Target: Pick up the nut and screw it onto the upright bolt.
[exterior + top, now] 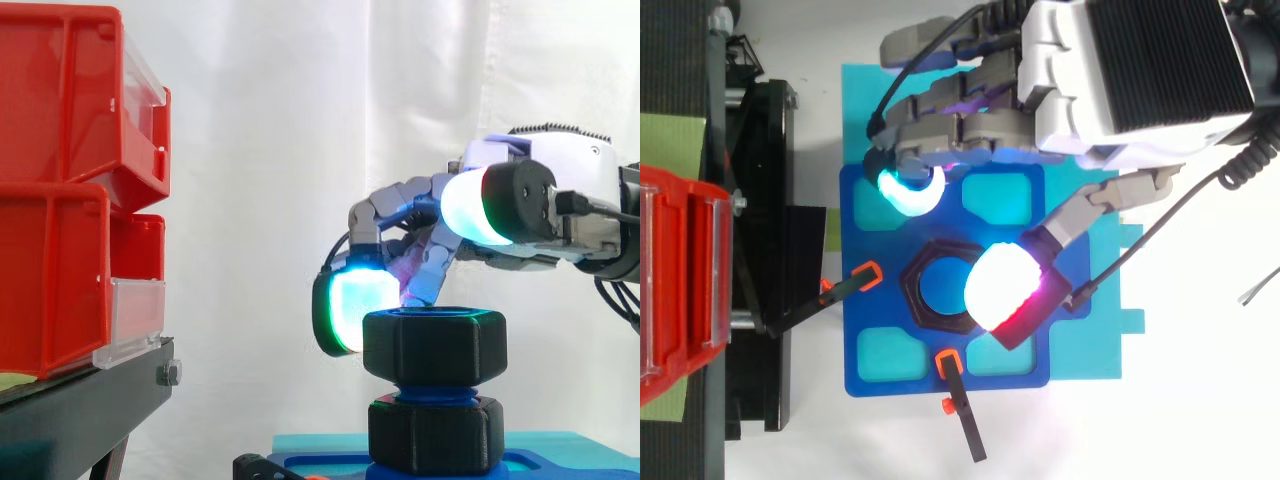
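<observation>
Although the task begins with picking up the nut (435, 345), that part looks done: the black nut sits level on the upright bolt (433, 395), directly beneath the hand (560, 190), with a short band of blue thread showing between it and the black hex base (435, 435) below. In the top view the bolt's blue end shows inside the nut's bore, so the nut seems engaged but not run down. The hand is loosely open and holds nothing. Its fingers are bent, and one cyan fingertip (350, 305) hangs just beside the nut's side nearest the red bins (60, 200), apparently a little behind it; whether it touches cannot be told. The thumb pad (1000, 290) glows white above the nut's opposite side and, seen from the side, is lifted clear of it. What is left, by my reading, is closing on the nut and turning it down the remaining thread toward the base on the blue plate (850, 320) under the hand
</observation>
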`<state>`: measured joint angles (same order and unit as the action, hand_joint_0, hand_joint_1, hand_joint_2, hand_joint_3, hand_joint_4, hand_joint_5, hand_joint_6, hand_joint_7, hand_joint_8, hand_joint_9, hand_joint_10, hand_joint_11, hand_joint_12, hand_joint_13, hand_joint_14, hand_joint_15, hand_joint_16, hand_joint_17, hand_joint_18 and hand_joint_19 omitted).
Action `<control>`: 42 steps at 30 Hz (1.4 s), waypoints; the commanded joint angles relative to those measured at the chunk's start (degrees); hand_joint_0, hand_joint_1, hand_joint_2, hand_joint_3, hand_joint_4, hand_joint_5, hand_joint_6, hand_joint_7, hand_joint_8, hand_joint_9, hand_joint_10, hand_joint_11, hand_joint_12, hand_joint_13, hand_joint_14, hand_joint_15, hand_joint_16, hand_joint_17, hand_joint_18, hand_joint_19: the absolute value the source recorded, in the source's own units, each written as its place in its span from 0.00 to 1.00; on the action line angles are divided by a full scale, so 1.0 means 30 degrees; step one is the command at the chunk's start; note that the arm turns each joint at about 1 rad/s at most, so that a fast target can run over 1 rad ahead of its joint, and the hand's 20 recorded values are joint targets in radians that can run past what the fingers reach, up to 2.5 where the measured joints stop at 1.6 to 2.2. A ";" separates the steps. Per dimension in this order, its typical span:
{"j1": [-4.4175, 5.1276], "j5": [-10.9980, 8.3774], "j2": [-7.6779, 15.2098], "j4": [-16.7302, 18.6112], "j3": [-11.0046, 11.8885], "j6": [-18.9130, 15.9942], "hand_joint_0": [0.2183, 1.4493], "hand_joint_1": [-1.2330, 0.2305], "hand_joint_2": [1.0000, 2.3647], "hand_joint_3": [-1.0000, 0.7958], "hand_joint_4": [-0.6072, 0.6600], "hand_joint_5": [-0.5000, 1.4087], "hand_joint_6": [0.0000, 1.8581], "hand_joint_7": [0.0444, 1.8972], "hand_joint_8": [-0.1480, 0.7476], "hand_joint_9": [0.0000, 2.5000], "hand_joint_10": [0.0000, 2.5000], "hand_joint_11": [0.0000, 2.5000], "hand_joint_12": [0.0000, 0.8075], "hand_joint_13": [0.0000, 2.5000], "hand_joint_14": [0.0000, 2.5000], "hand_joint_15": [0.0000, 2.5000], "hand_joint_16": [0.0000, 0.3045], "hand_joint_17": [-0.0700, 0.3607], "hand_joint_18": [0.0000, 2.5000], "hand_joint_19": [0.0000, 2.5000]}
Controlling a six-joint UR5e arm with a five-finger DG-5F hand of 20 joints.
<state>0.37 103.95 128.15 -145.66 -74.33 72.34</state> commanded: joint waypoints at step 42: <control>0.1079 -0.0637 -0.0002 -0.1077 -0.0095 0.0058 0.20 0.76 0.00 0.28 0.65 0.24 0.27 0.64 0.42 0.14 0.00 0.00 0.35 0.06 0.00 0.00 0.11 0.33 0.00 0.00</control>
<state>3.62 102.04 128.19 -148.58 -74.59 72.51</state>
